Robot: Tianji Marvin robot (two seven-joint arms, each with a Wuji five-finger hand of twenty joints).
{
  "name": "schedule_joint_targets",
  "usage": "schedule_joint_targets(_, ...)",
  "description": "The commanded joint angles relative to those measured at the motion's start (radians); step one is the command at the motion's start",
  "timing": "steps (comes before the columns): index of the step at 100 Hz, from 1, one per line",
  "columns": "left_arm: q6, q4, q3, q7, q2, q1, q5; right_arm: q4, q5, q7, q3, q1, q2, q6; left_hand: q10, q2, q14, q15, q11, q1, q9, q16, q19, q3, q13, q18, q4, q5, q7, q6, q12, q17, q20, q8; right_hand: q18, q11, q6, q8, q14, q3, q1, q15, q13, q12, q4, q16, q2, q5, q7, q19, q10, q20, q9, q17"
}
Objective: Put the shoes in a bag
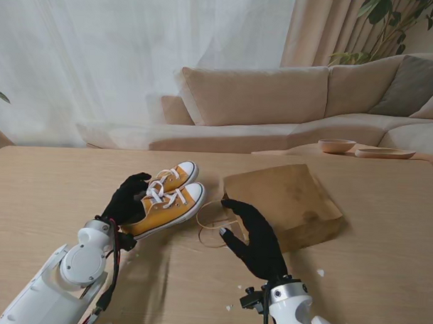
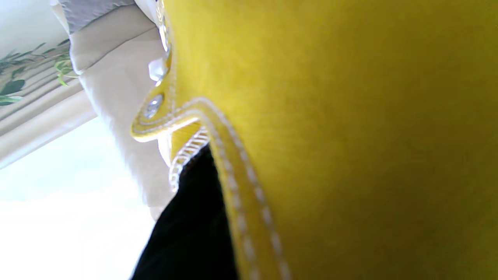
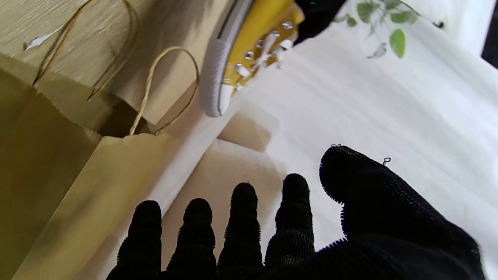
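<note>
Pale wooden bench (image 1: 52,192); beige sofa (image 1: 275,100) behind it. Left robot hand (image 1: 128,198) grips yellow shoes (image 1: 169,199); right robot hand (image 1: 253,238) spread beside paper bag (image 1: 290,200).

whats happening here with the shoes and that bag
The robot is bagging a pair of yellow sneakers. Its left hand grips the pair at the heel end, on the wooden table. The right hand is open beside the mouth of the brown paper bag, which lies on its side. The shoes are not in the bag yet.
</note>
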Motion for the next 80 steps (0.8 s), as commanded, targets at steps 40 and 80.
schedule_joint_targets(40,-0.121,-0.104,-0.099,0.017,0.019,0.120,0.081,-0.004,-0.234,0.295,-0.030,0.187,0.067,0.193,-0.012,0.151,-0.023,0.005,-0.004,0.105,-0.010,-0.009,-0.006,0.104,-0.023,-0.025,0.034,0.102,0.187,-0.084,0.010,0.005,-0.002,0.078,0.007,0.066,0.037,0.013,0.002,0.155,-0.045,0.025,0.009,0.017,-0.012,0.012,-0.048,0.076,0.181,0.022,0.022,-0.029,-0.020,0.014)
schedule_joint_targets(80,-0.212,-0.072,-0.134,0.045,0.020,0.125,0.122,0.128,-0.369,0.518,-0.186,0.446,0.109,0.264,-0.010,0.147,-0.021,0.005,-0.010,0.105,-0.010,-0.010,-0.003,0.107,-0.024,-0.022,0.033,0.107,0.181,-0.080,0.008,0.003,0.003,0.082,0.006,-0.081,0.080,0.016,-0.001,0.103,-0.059,-0.088,-0.008,-0.044,-0.020,-0.027,-0.031,0.224,0.312,0.011,0.019,-0.036,-0.019,-0.013)
